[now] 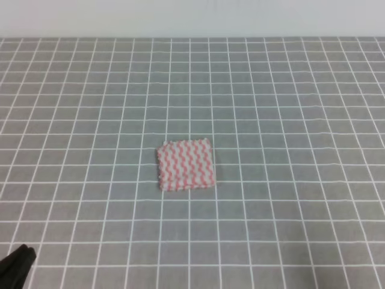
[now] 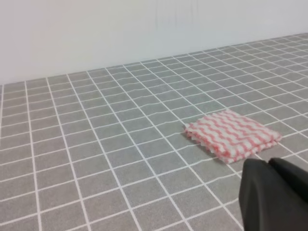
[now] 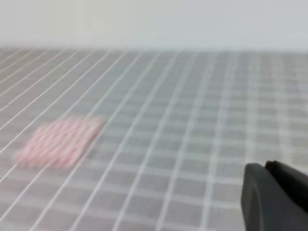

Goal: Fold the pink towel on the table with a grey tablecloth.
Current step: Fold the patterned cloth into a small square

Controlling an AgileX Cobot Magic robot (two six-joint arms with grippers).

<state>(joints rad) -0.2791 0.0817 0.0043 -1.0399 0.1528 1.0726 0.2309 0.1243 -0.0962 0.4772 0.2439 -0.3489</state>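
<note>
The pink towel (image 1: 186,165) lies flat near the middle of the table with a grey tablecloth (image 1: 289,102), as a small, nearly square pad with stacked layers showing along its near edge (image 2: 233,134). My left gripper (image 1: 21,256) sits at the bottom left corner of the exterior view, well away from the towel. Its dark fingers (image 2: 269,192) are pressed together, holding nothing. My right gripper (image 3: 266,167) shows only in its blurred wrist view, fingers together and empty, with the towel (image 3: 60,141) far to its left.
The grid-marked cloth (image 2: 96,144) stretches all round the towel. A pale wall (image 1: 192,18) stands along the table's far edge. Nothing else is on the table in these views.
</note>
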